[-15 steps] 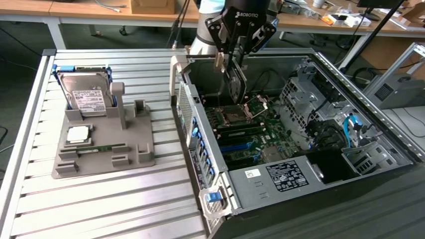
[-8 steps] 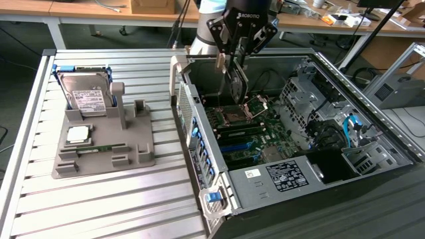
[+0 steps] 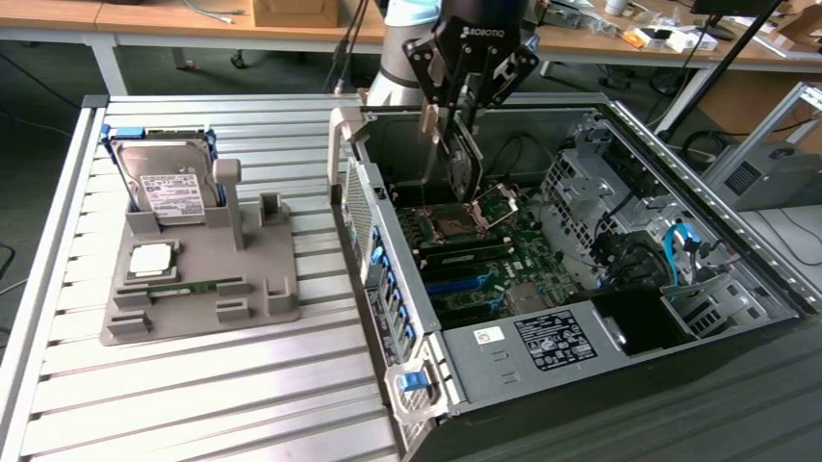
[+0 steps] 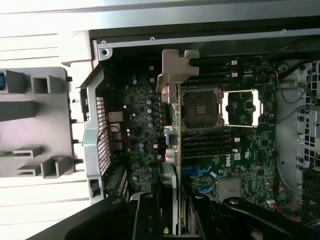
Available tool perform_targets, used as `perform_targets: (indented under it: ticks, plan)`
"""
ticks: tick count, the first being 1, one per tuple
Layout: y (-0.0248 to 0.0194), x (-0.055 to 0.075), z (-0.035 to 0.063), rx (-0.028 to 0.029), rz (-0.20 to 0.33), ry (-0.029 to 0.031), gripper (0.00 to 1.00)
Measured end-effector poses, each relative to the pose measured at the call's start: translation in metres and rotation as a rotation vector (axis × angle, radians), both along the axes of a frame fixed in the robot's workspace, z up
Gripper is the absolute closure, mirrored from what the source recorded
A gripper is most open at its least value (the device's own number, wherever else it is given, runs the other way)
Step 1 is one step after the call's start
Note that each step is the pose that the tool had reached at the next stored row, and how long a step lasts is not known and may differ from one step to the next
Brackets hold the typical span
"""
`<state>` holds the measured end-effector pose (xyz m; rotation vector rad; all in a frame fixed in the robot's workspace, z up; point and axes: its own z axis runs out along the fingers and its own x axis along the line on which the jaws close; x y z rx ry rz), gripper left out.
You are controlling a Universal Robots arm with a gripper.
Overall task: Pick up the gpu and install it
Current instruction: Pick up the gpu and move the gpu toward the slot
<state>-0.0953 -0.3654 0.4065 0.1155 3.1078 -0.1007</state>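
Fingers [image 4: 147, 215] black, two of them, set at a narrow gap and clamped on either face of the thin dark green gpu [image 4: 178, 145], a flat circuit card seen edge-on from the wrist, its long silver metal bracket [image 4: 175, 67] at the end far from the grip. Black gripper [image 3: 452, 125] reads "ROBOTIQ" in white on its body. In the exterior view the gpu [image 3: 463, 168] hangs upright below the gripper, clear of the board, above the open dark grey computer case [image 3: 385, 241], towards the case's twelve o'clock end. Directly under the card sits the square silver processor socket [image 3: 456, 226], its metal frame flipped open; in the wrist view the socket [image 4: 200, 107] lies just beside the card's edge. White label with a black panel on the silver power supply [image 3: 552, 342], at five o'clock in the case; print too small to read. At nine o'clock from the case, on the slatted aluminium table [image 3: 192, 404], a grey moulded parts tray [image 3: 257, 308] carries a boxy silver hard drive [image 3: 165, 188] propped up with a white label, text unreadable, a square silver processor chip [image 3: 152, 258] and a narrow green RAM stick [image 3: 192, 286].
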Motion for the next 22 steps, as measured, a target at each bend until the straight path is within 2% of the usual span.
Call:
perform_targets:
  ticks: [10, 22]
  plan:
    - [0.0000, 0.005, -0.0027, -0.0058, 0.000, 0.0001, 0.73]
    - [0.0000, 0.011, -0.0064, -0.0087, 0.000, 0.0000, 0.73]
